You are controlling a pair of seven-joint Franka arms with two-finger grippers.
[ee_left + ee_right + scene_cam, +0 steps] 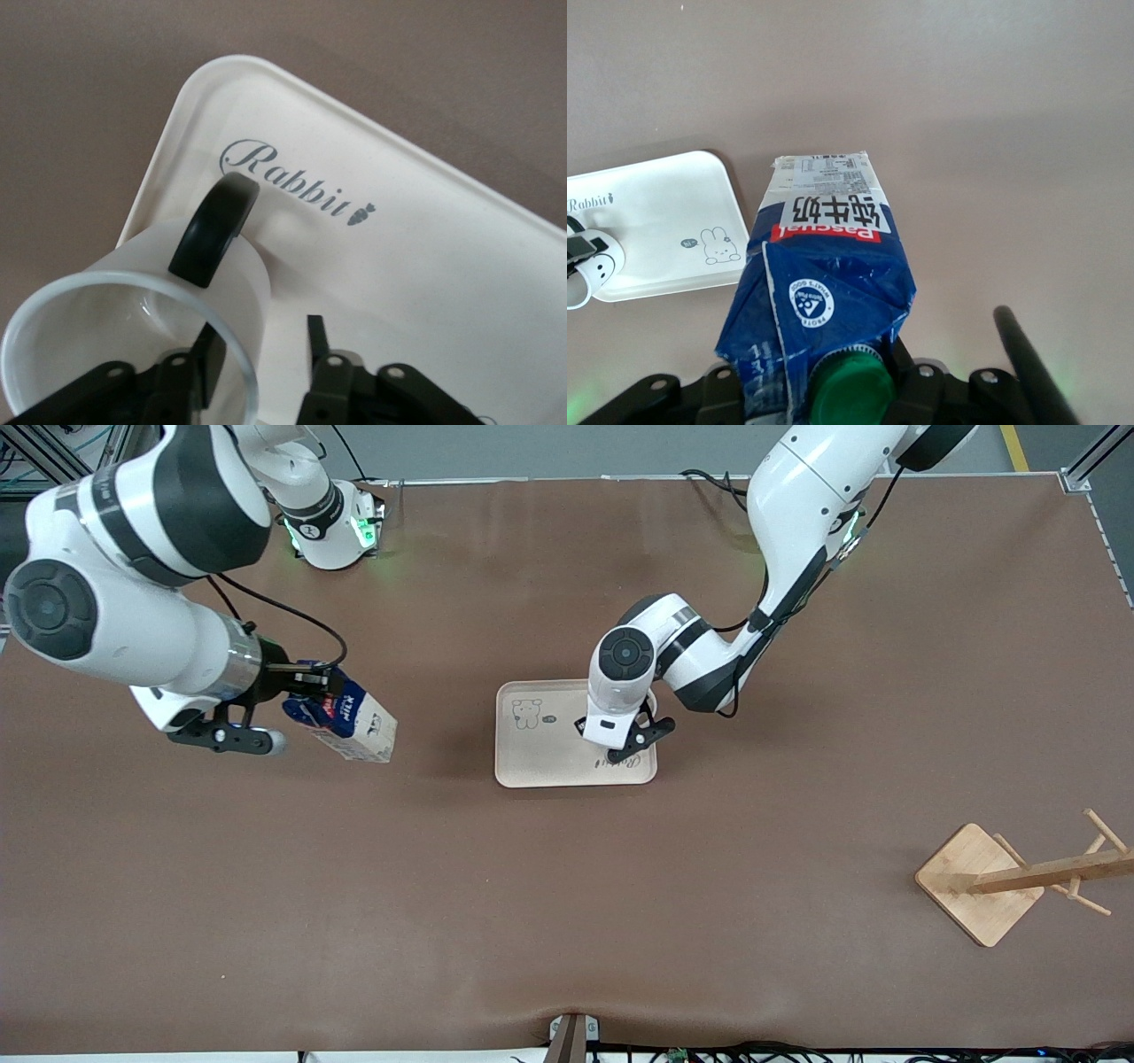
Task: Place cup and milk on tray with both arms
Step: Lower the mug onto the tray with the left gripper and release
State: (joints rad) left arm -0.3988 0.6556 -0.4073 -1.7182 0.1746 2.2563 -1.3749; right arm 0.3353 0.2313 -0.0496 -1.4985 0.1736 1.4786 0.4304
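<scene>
Front cam sits high, faces both arm bases, covers the whole counter (567,921). Left wrist cam looks down past its fingers (211,354), very close on the tray (425,266); right wrist cam sits close on the milk (824,274). All three views share the tray (664,204).

— What colours on the milk carton (824,274)?

— Dark blue top, green round cap (852,386), a red band under white characters, pale beige base.

— The cup (142,332)?

— White with a black handle (215,228); a black smiley face shows in the right wrist view.

— The tray (540,757)?

— Cream, with a small outlined animal drawing (526,713) and dark script "Rabbit" (283,180). The table (567,921) is brown, the rack (1010,877) pale bamboo.
</scene>
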